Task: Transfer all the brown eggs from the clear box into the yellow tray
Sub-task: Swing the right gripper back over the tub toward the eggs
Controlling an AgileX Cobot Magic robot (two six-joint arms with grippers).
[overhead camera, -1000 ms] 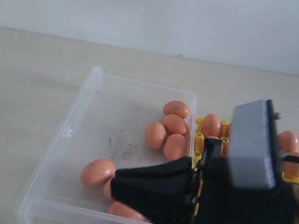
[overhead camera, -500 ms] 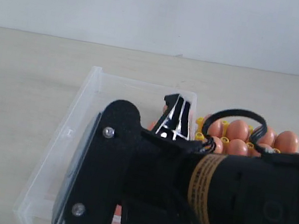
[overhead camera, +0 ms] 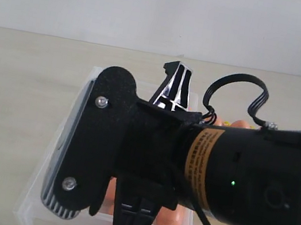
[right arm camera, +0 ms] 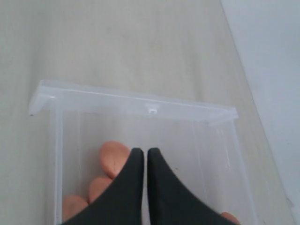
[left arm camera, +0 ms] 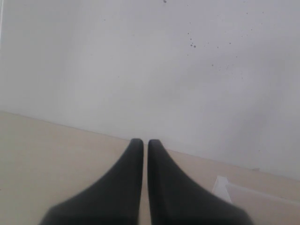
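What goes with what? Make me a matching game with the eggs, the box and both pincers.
1 brown eggs
2 clear box
3 left pincer
4 right pincer

A shut, over the box
B shut, facing the white wall
C lying in the box
D see-through, on the beige table

Pairs: 1-C, 2-D, 3-B, 4-A

I see a plain white wall behind a pale beige table. The light is soft and even; a few dark specks dot the wall.
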